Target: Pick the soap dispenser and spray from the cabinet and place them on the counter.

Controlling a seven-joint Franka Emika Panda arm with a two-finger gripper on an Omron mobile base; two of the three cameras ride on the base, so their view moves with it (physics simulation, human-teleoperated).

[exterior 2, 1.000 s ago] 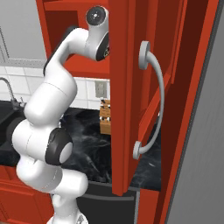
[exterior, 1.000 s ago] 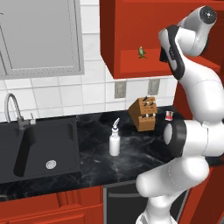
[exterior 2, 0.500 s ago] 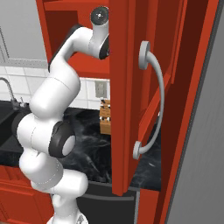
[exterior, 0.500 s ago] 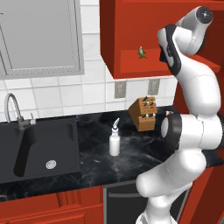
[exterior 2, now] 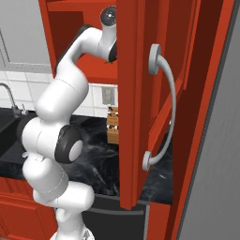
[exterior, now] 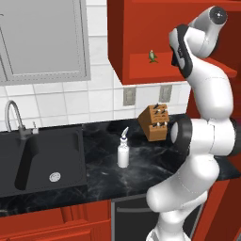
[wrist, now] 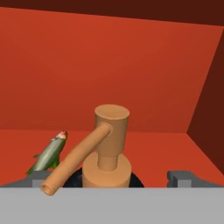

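Arm nearer — soap dispenser [wrist: 105, 153] between open end effector [wrist: 111, 177]

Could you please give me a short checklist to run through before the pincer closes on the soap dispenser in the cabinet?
1. Pincer open: ok, finger tips apart either side of the pump.
2. Soap dispenser between the finger tips: ok, tan pump top centred in the hand view.
3. Soap dispenser upright: ok.
4. Fish-shaped object clear of the grip: cannot tell, it lies close beside the spout.
5. Cabinet door open: ok.
6. Spray already on the counter: ok, standing upright.
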